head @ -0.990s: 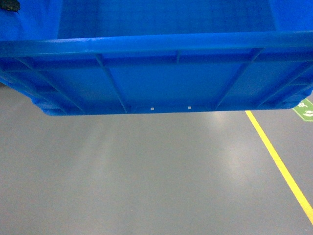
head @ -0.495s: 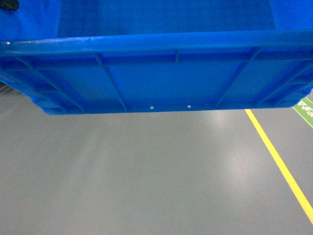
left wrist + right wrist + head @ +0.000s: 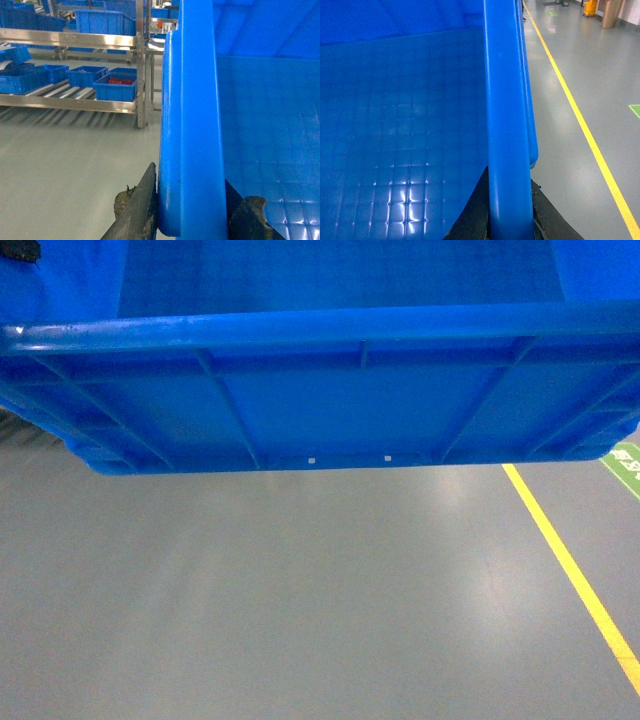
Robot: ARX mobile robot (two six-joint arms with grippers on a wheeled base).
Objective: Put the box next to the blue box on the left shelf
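The box [image 3: 330,390] is hanging above the floor [image 3: 300,600], left gripper [image 3: 192,212] and right gripper [image 3: 507,210] pinching its rims; the shelf [image 3: 75,97], at ten o'clock, is awaiting it.

so past the left gripper [image 3: 192,212], off to its left, there's a steel roller shelf [image 3: 70,102] on the grey floor [image 3: 65,165] with small blue bins [image 3: 86,76] sitting on it. Right of the right gripper [image 3: 509,212], a yellow line [image 3: 575,107] crosses the floor.

Warehouse — roller racks [image 3: 70,92] (blue bins [image 3: 116,86]), floor lines [image 3: 580,115].
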